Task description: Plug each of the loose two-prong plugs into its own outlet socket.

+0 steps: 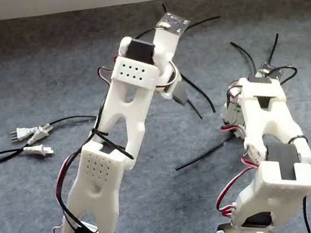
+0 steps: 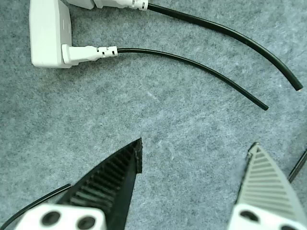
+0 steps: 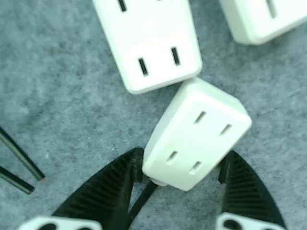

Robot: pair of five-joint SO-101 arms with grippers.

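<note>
Loose white two-prong plugs (image 1: 28, 133) lie on the grey carpet at the far left, with one more (image 1: 39, 150) just in front of them on a black cord. My left gripper (image 2: 196, 143) hangs open over bare carpet, short of a white outlet block (image 2: 48, 33) that has a white plug (image 2: 88, 51) seated in its side. The left gripper (image 1: 176, 92) sits at the centre back in the high view. My right gripper (image 3: 182, 167) is closing on a small white outlet block (image 3: 196, 136), its black fingertips (image 3: 136, 165) at both sides.
Two more white outlet blocks (image 3: 148, 38) (image 3: 264, 17) lie just beyond the one between the right fingertips. Cut black cable ends (image 2: 264, 105) (image 1: 200, 155) trail across the carpet between the arms. The right arm (image 1: 271, 133) is folded low at the right.
</note>
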